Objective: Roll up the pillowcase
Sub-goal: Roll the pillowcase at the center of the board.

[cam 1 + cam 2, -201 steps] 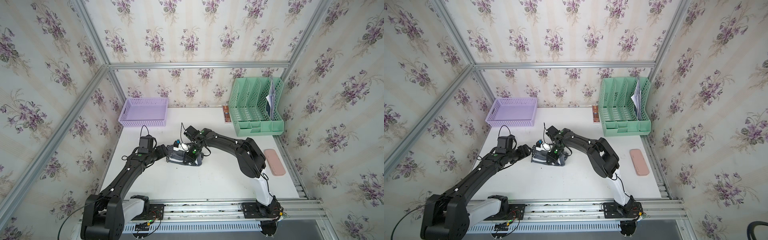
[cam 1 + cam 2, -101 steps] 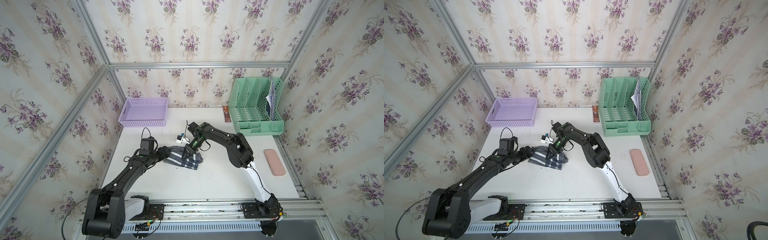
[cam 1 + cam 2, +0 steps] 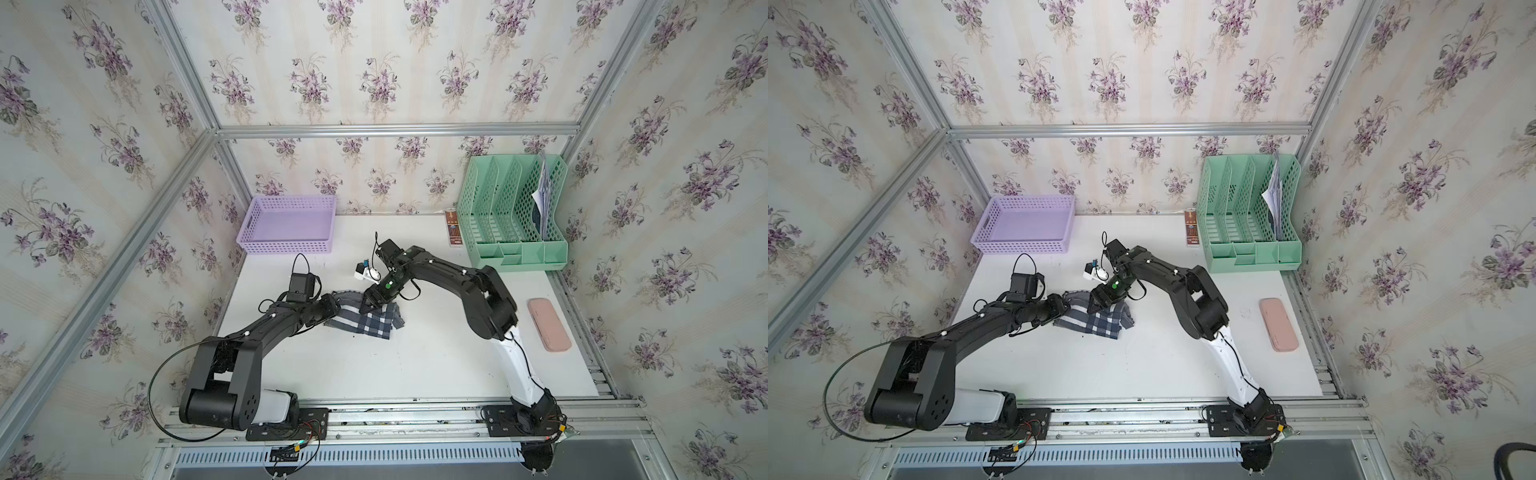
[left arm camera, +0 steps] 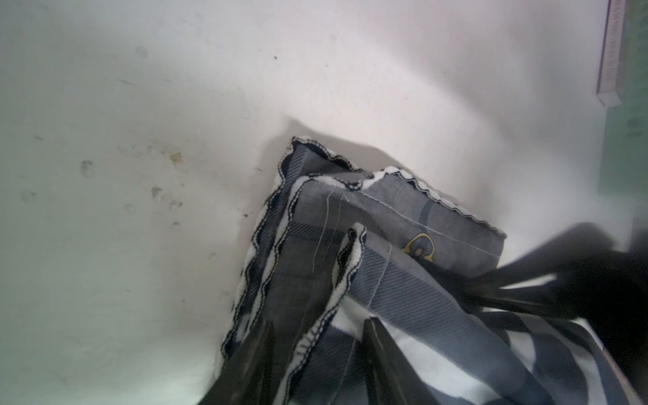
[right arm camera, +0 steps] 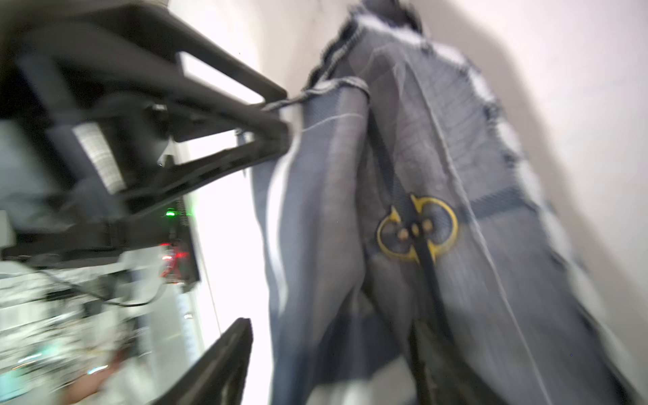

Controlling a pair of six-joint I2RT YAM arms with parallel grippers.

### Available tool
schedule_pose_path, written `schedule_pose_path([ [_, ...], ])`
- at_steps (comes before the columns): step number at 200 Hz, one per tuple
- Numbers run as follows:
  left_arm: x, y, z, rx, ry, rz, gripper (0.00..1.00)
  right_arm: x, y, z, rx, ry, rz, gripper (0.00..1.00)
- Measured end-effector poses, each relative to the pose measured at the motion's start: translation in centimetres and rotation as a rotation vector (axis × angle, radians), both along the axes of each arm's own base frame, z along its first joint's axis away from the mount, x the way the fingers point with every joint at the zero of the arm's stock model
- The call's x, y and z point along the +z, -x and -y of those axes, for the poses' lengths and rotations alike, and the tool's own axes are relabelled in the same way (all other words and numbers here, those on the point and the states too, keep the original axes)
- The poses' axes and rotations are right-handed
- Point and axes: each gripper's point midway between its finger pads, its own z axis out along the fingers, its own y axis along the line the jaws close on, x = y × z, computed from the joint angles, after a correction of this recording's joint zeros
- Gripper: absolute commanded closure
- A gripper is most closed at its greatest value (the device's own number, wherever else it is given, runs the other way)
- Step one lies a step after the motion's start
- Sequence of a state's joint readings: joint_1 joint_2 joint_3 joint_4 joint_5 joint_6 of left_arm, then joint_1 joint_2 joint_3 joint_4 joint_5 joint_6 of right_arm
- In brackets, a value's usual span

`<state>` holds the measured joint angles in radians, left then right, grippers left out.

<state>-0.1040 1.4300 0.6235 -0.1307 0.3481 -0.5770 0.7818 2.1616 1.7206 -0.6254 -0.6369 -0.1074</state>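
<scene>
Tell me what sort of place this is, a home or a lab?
Probably a staged robot test cell: floral wallpaper panels on an aluminium frame, two arms mounted on a rail beside a white table, props like a lilac basket and green file organizer.

The white tabletop (image 3: 415, 365) is being occupied by a bunched grey plaid cloth pillowcase (image 3: 372, 323), a lilac perforated plastic basket (image 3: 284, 248), a mint-green plastic file rack (image 3: 519, 255), a slim brown box (image 3: 454, 228) and a flat pink oblong case (image 3: 548, 326).

- Right wrist view smeared; pillowcase (image 5: 438, 157) detail soft.
- My left fingers (image 4: 245, 371) cut off at frame edge.
- In a top view, left gripper (image 3: 334, 307) grip too small to judge.
</scene>
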Motion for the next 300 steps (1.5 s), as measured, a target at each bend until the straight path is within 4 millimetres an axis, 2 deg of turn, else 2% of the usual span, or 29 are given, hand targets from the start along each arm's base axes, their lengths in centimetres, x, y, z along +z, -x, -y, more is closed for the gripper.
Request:
schedule_pose_path([
  [7,-0.4,0.1,-0.1,0.002,-0.004,-0.013,0.55,1.4,0.1,0.1,-0.003,-0.007,0.113,0.00],
  [8,-0.4,0.1,-0.1,0.002,-0.004,-0.015,0.55,2.3,0.6,0.0,0.004,-0.018,0.165,0.00],
  [14,-0.6,0.2,-0.1,0.003,-0.005,-0.023,0.54,3.7,1.1,-0.2,0.014,-0.037,0.292,0.00],
  [26,-0.6,0.2,-0.1,0.004,-0.006,-0.027,0.54,4.9,3.2,-0.9,0.058,-0.065,0.531,0.00],
  [36,-0.5,0.1,-0.1,0.004,-0.006,-0.025,0.53,3.9,5.4,-1.2,0.113,-0.052,0.707,0.00],
  [42,-0.5,0.0,-0.1,0.005,-0.006,-0.025,0.53,2.2,6.9,-1.1,0.167,-0.014,0.800,0.00],
  [52,-0.4,-0.1,-0.1,0.005,-0.007,-0.023,0.52,-0.8,8.1,-0.2,0.237,0.080,0.894,0.00],
  [63,-0.4,-0.1,-0.1,0.005,-0.006,-0.021,0.51,-2.3,7.8,0.6,0.258,0.166,0.975,0.00],
  [88,-0.3,-0.1,-0.1,0.006,-0.008,-0.020,0.50,-2.0,5.5,-0.3,0.197,0.225,1.139,0.00],
  [115,-0.3,-0.1,-0.2,0.006,-0.008,-0.019,0.50,-3.8,3.9,-0.3,0.197,0.314,1.210,0.02],
  [128,-0.3,-0.1,-0.1,0.006,-0.008,-0.020,0.49,-4.2,2.9,-0.6,0.183,0.340,1.234,0.10],
  [135,-0.3,-0.1,-0.2,0.007,-0.008,-0.019,0.49,-4.4,2.6,-0.8,0.183,0.341,1.234,0.22],
  [151,0.1,-0.2,-0.2,0.009,-0.009,-0.009,0.45,-5.0,2.1,-0.9,0.207,0.353,1.211,0.62],
  [161,0.4,-0.3,-0.3,0.010,-0.010,-0.002,0.34,-5.4,2.2,-0.8,0.228,0.362,1.183,0.85],
  [168,0.8,-0.2,-0.3,0.012,-0.013,0.006,0.29,-5.5,2.4,-0.7,0.241,0.365,1.155,1.00],
  [195,3.1,-0.4,-0.8,0.035,-0.022,0.060,0.19,-4.4,2.7,-1.5,0.271,0.309,0.991,1.00],
  [214,5.1,-0.7,-1.7,0.087,-0.032,0.112,0.17,-3.4,2.9,-1.7,0.293,0.254,0.818,1.00],
  [233,6.5,-0.4,-2.3,0.110,-0.044,0.145,0.17,-3.7,3.1,-1.0,0.285,0.225,0.608,1.00],
  [258,6.7,0.4,-3.0,0.145,-0.044,0.140,0.16,-3.6,3.4,0.4,0.242,0.180,0.327,1.00],
  [300,5.0,1.7,-2.4,0.131,-0.012,0.085,0.16,-1.7,3.0,0.9,0.134,0.029,-0.058,1.00],
])
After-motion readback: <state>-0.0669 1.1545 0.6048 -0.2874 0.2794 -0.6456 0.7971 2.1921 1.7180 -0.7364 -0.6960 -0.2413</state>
